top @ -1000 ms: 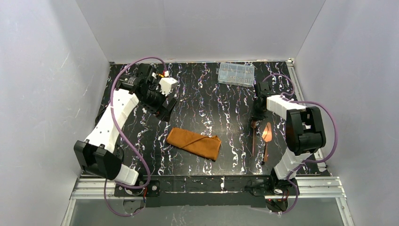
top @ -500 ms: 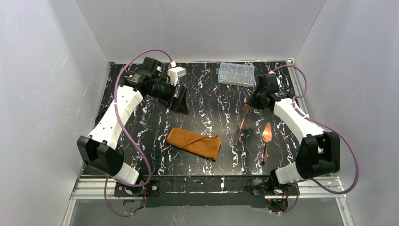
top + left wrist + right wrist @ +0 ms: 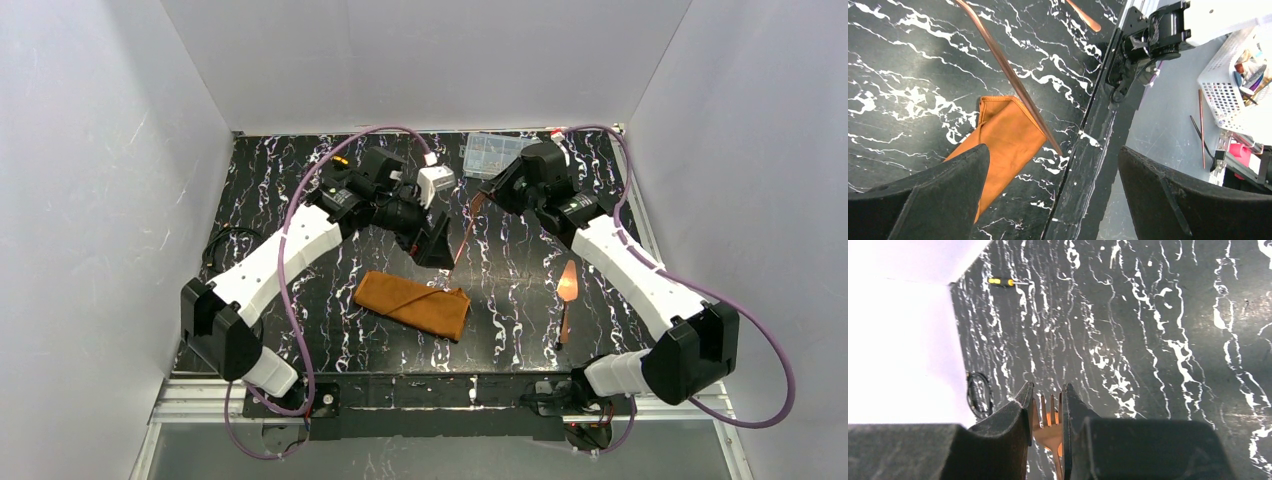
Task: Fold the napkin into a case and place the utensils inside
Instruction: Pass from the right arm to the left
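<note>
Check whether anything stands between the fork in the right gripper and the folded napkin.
Nothing lies between them. The fork, held by the right gripper, points its handle at the napkin. Only the open left gripper hovers close beside that handle and might crowd the way.

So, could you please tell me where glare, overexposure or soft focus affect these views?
Top external view: even light, soft shadows, a bright sheen on the loose utensil. Left wrist view: napkin and fork handle sharp, the near jaws dark and blurred. Right wrist view: the white wall is blown out, the jaws are soft, the fork's tines glint between them.
</note>
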Robot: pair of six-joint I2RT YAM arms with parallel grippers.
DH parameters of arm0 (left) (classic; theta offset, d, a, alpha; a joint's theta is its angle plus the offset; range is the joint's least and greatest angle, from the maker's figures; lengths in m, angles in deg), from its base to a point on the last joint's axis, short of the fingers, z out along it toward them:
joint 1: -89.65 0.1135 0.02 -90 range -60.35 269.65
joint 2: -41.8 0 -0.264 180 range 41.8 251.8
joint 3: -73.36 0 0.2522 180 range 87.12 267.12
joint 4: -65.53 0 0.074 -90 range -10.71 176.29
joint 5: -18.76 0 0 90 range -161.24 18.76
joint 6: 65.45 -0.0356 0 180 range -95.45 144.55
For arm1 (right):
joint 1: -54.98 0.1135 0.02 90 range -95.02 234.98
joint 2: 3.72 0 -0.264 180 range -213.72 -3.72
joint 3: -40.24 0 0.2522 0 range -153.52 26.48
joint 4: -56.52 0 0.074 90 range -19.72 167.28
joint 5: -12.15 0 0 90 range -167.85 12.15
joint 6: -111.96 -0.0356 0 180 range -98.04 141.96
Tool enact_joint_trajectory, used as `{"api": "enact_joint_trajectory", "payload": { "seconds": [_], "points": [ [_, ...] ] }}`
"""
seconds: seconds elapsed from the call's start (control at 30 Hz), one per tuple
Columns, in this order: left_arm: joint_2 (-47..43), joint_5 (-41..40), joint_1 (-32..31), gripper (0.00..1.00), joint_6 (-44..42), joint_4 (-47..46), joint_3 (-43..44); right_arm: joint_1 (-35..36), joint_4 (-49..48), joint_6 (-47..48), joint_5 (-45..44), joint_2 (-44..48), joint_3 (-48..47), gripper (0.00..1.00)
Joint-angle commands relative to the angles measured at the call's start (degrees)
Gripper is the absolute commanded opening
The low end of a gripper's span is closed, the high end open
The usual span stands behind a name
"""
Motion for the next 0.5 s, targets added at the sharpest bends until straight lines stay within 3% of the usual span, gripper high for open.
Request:
{"api": "enact_joint_trajectory", "payload": {
  "seconds": [0.0,0.2,0.27,0.33,0.47],
  "points": [
    [-0.1,-1.9,-2.79,0.98,2.88,-4.99,-3.08,1.29,-2.86,-5.79,-3.72,2.79,-3.63,0.01],
    [-0.3,-6.11,-3.8,0.98,1.37,-6.3,-5.73,1.54,-5.26,-9.55,-1.76,3.39,-2.62,0.01],
    [-0.07,-5.05,-3.79,0.87,1.63,-6.35,-5.9,1.92,-5.68,-10.43,-2.29,3.78,-2.3,0.01],
    [0.07,-3.29,-3.81,0.64,1.57,-6.3,-5.85,2.14,-6.09,-10.93,-2.89,4.31,-1.99,0.01],
    [-0.21,-2.31,-3.81,0.0,-2.25,-4.15,-4.85,2.4,-6.62,-11.02,-2.82,4.62,-1.68,0.01]
  ]
}}
